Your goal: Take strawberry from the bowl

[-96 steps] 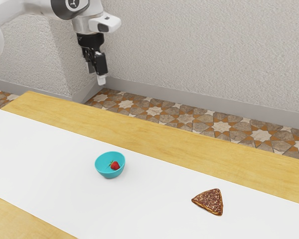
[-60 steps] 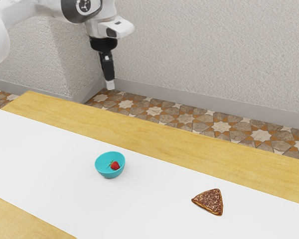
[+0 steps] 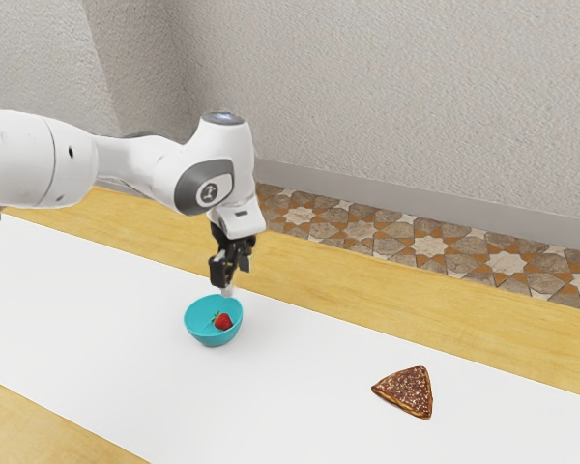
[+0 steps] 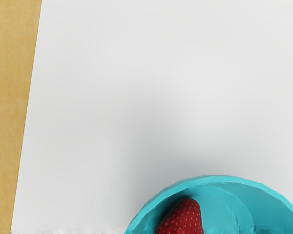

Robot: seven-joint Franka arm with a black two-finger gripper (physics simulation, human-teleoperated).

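Observation:
My gripper (image 3: pixel 230 286) is low over the far rim of the turquoise bowl (image 3: pixel 199 333) in the exterior view, its two fingers apart and nothing between them. Inside the bowl lies the red strawberry (image 3: pixel 223 322) with its green leaves, below the fingertips and apart from them. From my hand's camera, part of the bowl (image 4: pixel 276 204) appears at the lower edge, and the strawberry (image 4: pixel 183 218) rests against its inner wall; the rest of both is cut off there.
A brown triangular pastry (image 3: pixel 406 391) lies on the white table covering (image 3: pixel 300 387), toward the exterior view's right. Bare wood (image 3: pixel 367 309) runs along the table's far side, with a wall behind the tiled floor.
My hand has come down from high beyond the table's far edge to just over the bowl, turning as it moved. The bowl, strawberry and pastry have stayed where they were.

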